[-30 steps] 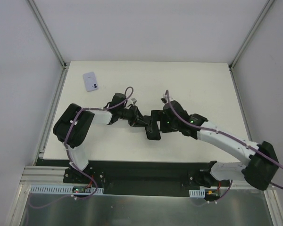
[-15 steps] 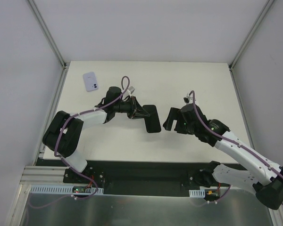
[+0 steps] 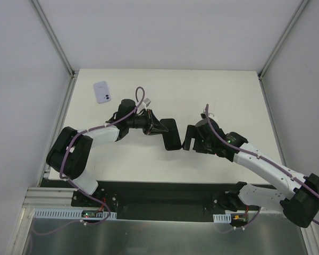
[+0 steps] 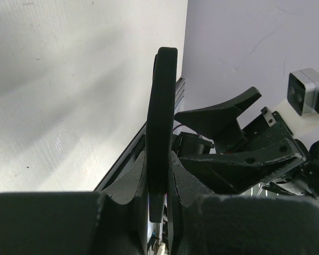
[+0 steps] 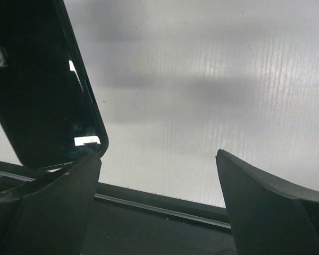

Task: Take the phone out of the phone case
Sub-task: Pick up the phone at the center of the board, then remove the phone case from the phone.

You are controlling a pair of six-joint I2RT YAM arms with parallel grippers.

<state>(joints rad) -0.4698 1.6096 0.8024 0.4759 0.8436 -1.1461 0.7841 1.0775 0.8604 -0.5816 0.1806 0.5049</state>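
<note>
I am holding the case (image 3: 173, 136) edge-on in the clamped left jaws, long axis running far-to-near, while the right jaws are standing apart just right of its near end (not yet around it).

The middle of the white table (image 3: 223, 90) is crowded. The flat black rectangular phone case (image 3: 171, 134), pinched edge-on in the left gripper (image 3: 158, 127), stands close against the spread fingers of the right gripper (image 3: 187, 139), leaving no passage between them, though from above it is hard to tell whether they touch. The far right of the tabletop and the near strip between the two arms lie bare, while the small pale lilac phone (image 3: 101, 92) lies flat at the far left corner, well apart from both arms.
</note>
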